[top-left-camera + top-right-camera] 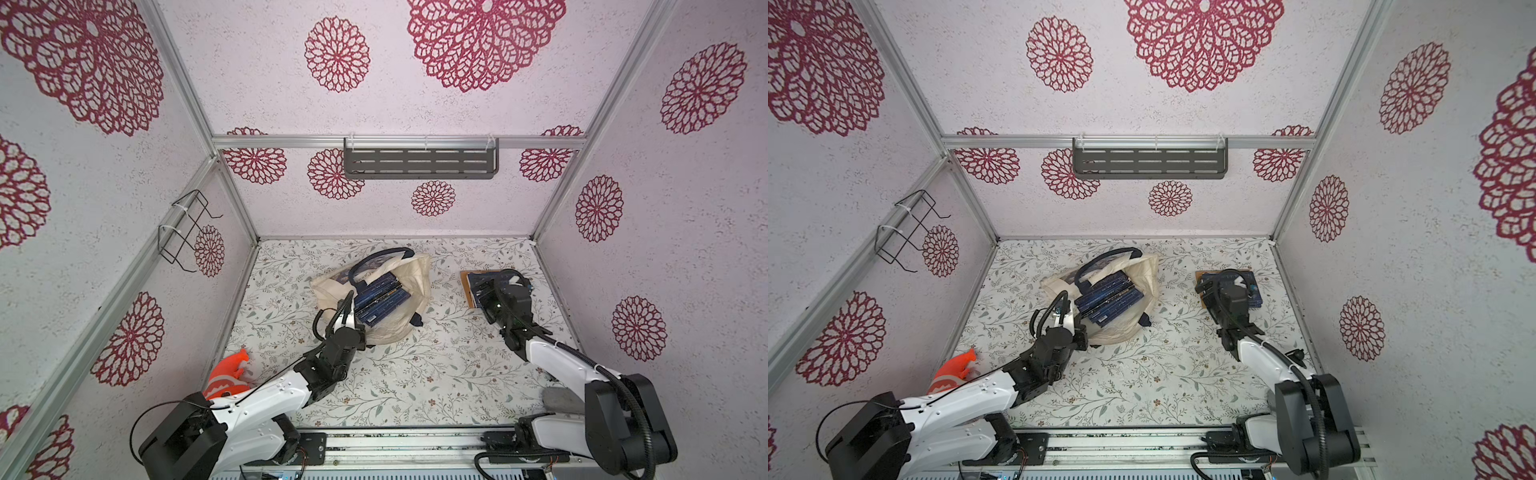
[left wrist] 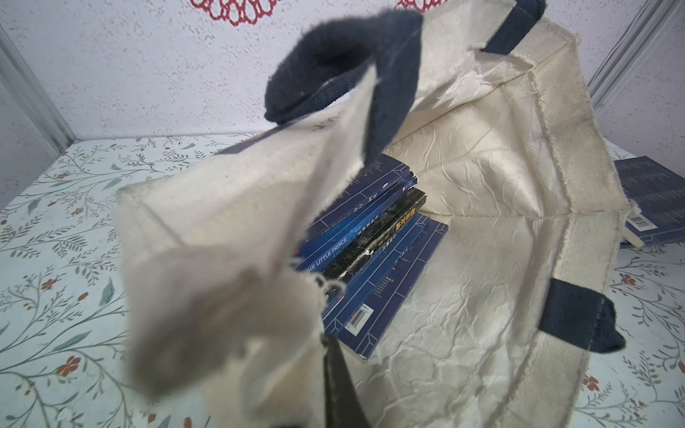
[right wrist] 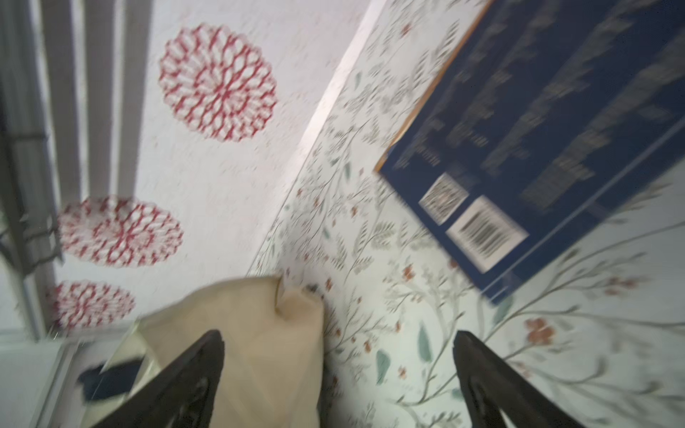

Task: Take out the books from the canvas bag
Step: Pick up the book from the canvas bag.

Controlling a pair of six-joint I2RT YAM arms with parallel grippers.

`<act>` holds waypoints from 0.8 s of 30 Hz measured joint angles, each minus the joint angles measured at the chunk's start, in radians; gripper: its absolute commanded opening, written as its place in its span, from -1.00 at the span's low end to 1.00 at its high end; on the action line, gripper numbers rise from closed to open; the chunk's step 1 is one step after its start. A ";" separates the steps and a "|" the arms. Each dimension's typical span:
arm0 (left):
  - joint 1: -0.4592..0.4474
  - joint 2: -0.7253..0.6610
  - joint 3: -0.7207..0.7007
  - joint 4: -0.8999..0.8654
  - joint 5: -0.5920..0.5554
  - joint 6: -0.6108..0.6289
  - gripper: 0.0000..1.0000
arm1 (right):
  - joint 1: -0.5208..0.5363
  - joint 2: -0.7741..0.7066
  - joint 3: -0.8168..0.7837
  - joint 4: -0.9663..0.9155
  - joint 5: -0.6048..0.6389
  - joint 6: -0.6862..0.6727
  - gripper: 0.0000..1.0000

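The cream canvas bag (image 1: 411, 270) (image 1: 1144, 272) lies in the middle of the table with its mouth held open. Several dark blue books (image 1: 382, 299) (image 2: 374, 237) lie stacked inside it. My left gripper (image 1: 348, 311) (image 1: 1065, 311) is shut on the bag's near rim; in the left wrist view blurred rim cloth (image 2: 237, 296) covers all but one dark finger (image 2: 339, 381). To the right, a dark blue book (image 1: 484, 275) (image 3: 556, 129) lies on an orange-brown one (image 1: 467, 289). My right gripper (image 1: 482, 287) (image 3: 337, 355) hovers open at that stack's bag-side edge, holding nothing.
An orange cloth object (image 1: 232, 374) lies at the front left by the wall, a grey pad (image 1: 563, 401) at the front right. A wire rack (image 1: 183, 232) hangs on the left wall and a grey shelf (image 1: 419, 160) on the back wall.
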 measured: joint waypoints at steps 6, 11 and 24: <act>-0.003 -0.015 -0.014 0.031 -0.036 0.001 -1.00 | 0.212 0.050 0.055 0.035 -0.002 -0.018 0.64; -0.003 -0.016 -0.031 0.066 -0.053 0.002 -1.00 | 0.369 0.139 0.140 0.056 0.020 -0.026 0.56; -0.004 -0.019 -0.039 0.085 -0.072 0.013 -1.00 | 0.513 0.426 0.359 0.087 0.057 -0.042 0.30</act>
